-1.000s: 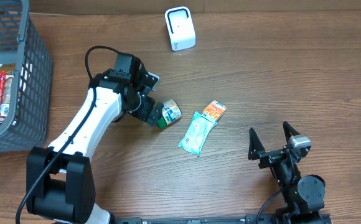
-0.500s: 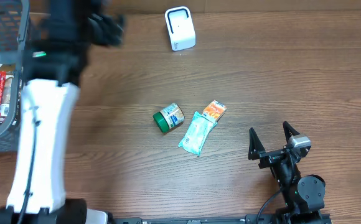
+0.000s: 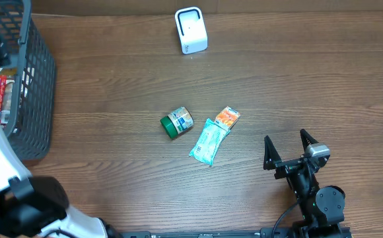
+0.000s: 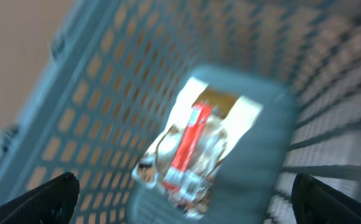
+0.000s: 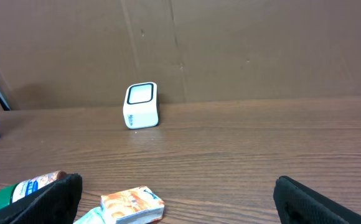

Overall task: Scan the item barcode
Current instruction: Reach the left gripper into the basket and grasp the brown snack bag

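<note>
My left gripper (image 4: 182,186) has left the jar (image 3: 177,123) lying mid-frame and swung to the basket (image 3: 38,99) at upper left; its jaws are spread and empty; I judge it is fetching a fresh item to scan. The red-striped packet (image 4: 190,146) lies directly below it, untouched; the right gripper (image 3: 288,147) sits idle at lower right, spread.

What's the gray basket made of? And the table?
The basket looks like gray plastic, matte, moulded into a grid of holes. The table looks like wood, or a wood-look top: brown with long grain lines.
</note>
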Tool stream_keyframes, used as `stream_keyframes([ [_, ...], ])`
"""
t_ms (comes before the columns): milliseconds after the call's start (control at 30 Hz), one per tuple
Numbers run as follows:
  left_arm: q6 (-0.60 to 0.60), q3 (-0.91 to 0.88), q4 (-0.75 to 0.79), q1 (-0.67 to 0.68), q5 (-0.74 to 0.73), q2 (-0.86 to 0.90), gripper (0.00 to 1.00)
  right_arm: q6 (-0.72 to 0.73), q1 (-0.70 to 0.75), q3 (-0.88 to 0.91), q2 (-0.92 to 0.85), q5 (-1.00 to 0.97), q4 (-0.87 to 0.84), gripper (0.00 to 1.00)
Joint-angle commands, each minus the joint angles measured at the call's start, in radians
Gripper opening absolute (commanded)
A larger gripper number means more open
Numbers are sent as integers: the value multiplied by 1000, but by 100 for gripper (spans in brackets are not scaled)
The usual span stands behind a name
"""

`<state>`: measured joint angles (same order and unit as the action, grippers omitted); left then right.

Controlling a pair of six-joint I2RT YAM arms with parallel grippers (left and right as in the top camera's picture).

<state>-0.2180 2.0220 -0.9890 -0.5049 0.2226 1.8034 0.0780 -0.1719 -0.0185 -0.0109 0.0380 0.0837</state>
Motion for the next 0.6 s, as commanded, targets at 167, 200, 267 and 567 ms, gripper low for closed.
stream_keyframes([
  [167,-85,2,-31,-175,-156,211,99,0,-3,11,7,2,-3,100],
  [200,-109,2,-28,-188,-190,237,100,0,-3,11,7,2,-3,100],
  [267,-151,2,-20,-198,-225,294,100,0,-3,11,7,2,-3,100],
  [567,-262,2,33,-196,-267,494,100,0,-3,11,7,2,-3,100],
])
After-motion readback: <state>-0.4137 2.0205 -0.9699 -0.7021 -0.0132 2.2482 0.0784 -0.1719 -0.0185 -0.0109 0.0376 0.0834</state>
